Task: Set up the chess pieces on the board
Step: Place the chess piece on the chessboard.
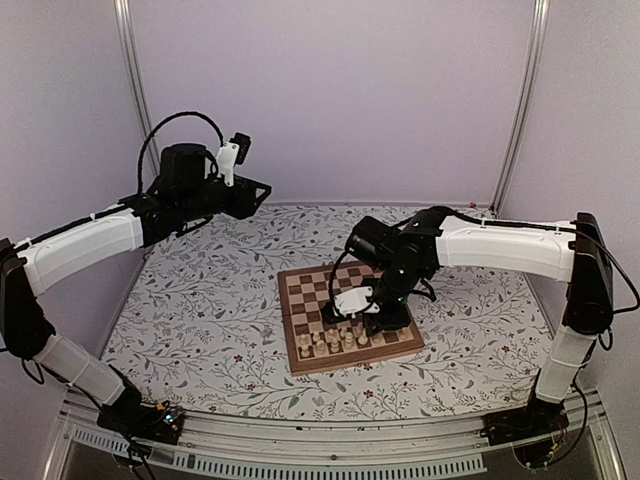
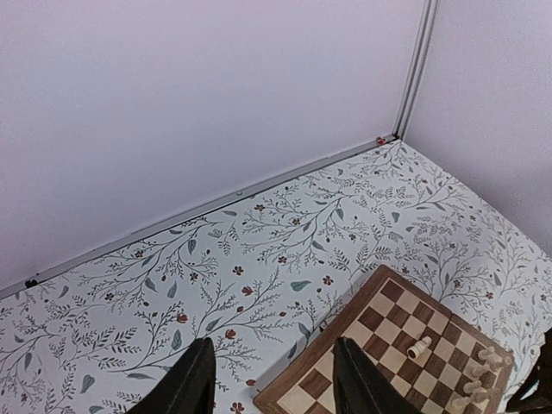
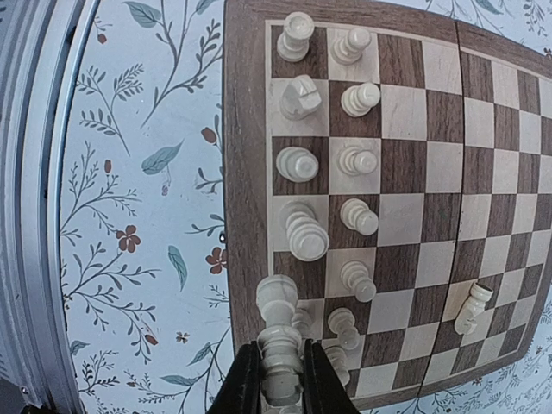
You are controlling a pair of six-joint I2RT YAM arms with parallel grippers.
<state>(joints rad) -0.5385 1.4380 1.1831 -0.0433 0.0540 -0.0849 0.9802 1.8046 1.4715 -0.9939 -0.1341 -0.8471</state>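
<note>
**Right gripper pinches a cream piece over the board's near rows; left gripper high and spread**

Left gripper (image 2: 274,345) hangs high over the far-left part of the floral tablecloth (image 1: 200,300). Its fingers (image 2: 194,384) are spread with nothing between them.

Board (image 1: 300,300) lies flat on the cloth, right of centre. It is square and wooden, with dark brown and tan checks and a brown border.

Chess pieces (image 1: 335,343) are tiny, cream, turned wood. They stand in two rows along the board's near edge. In the right wrist view a rook (image 3: 296,36) is on the corner square and a knight (image 3: 299,95) is next to it. Pawns (image 3: 358,159) fill the row beside them. A lone pawn (image 3: 473,308) sits well apart, further in on the board, and seems to lie on its side.

Right gripper (image 3: 280,349) is low over the near rows. Its fingers are pressed onto a tall cream piece (image 3: 276,302), which is upright in the edge row. Cannot tell whether its base touches the board.
</note>
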